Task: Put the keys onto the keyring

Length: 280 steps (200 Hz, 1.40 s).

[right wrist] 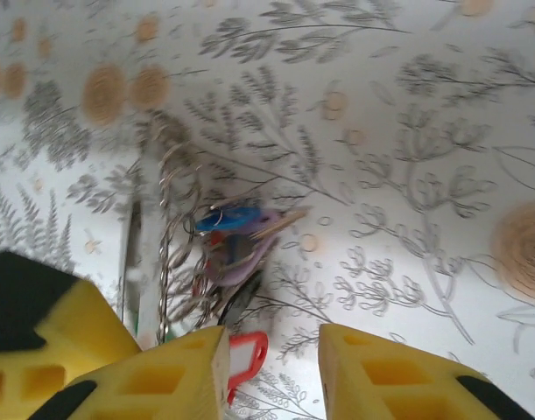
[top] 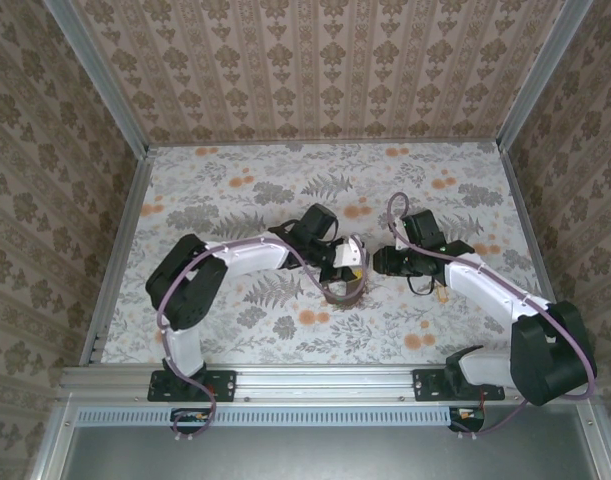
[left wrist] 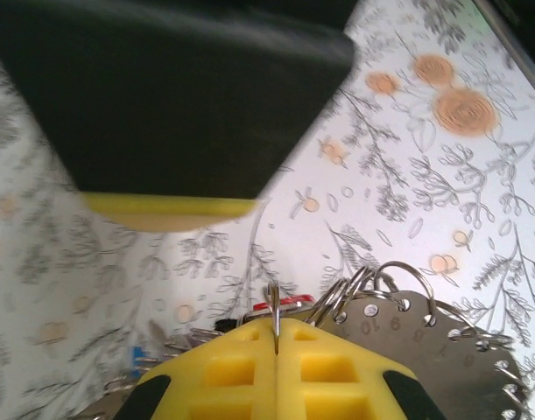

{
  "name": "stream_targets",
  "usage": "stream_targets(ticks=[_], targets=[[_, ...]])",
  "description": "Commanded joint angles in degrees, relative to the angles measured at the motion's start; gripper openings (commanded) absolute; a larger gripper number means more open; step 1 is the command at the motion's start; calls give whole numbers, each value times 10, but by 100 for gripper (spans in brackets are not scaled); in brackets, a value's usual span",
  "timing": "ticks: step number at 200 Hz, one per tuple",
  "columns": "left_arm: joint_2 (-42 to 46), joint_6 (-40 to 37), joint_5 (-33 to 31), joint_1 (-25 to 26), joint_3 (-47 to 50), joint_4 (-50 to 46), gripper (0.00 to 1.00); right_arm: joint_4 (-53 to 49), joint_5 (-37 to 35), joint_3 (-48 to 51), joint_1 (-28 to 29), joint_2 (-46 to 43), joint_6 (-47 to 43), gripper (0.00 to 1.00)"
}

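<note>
The left gripper is closed tight on a thin wire loop of the keyring. It holds the keyring up near the middle of the desk, probably so that the loop stands steady and faces the other arm. In the left wrist view the wire runs straight up the seam between the yellow pads.

The right gripper sits just beside it, nose to nose. Its jaws are part open and nothing is clamped between them. The red key lies at the inner edge of one finger, half hidden behind it, so it looks let go or not yet taken. I cannot tell which.

The keys hang in a bunch against the keyring. A blue head is on top, a pink one under it and the red one lowest. The stance suits threading: one gripper fixes the ring while the other is free to feed a key.

The keyring looks like a dull silvery plate with small numbered holes round its rim. Several bright wire rings are looped through those holes and crowd together near the grip. It is thin and springy-looking, likely to twist if pushed sideways.
</note>
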<state>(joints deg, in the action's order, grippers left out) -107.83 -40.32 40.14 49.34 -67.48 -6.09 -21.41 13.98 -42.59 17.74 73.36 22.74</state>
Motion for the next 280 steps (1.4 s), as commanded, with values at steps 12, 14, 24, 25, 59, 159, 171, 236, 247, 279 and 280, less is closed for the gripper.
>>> stream_targets(ticks=[12,14,24,25,59,159,171,236,247,279,280], targets=[[-47,-53,2,24,-58,-101,3,-32,-46,-17,-26,-6,39,38],[-49,-53,1,25,-60,-102,4,-32,-44,-16,-28,-5,39,39],[-56,-51,1,31,-65,-104,15,-32,-30,-15,-33,-1,38,40],[-57,-51,1,32,-66,-104,16,-31,-29,-14,-33,0,38,40],[-13,44,29,25,-13,9,26,-14,29,-13,-36,28,30,43],[228,403,-87,-71,277,318,36,7,117,-64,-7,174,0,46],[227,441,-90,-71,286,309,37,7,128,-70,-2,189,-5,46],[168,521,-90,-70,210,124,35,14,148,-82,2,219,-15,45],[151,532,-91,-70,193,100,34,8,139,-84,2,225,-17,45],[109,582,-96,-68,174,80,31,9,140,-86,2,238,-18,44],[107,583,-97,-68,174,80,31,9,141,-86,2,238,-18,44]])
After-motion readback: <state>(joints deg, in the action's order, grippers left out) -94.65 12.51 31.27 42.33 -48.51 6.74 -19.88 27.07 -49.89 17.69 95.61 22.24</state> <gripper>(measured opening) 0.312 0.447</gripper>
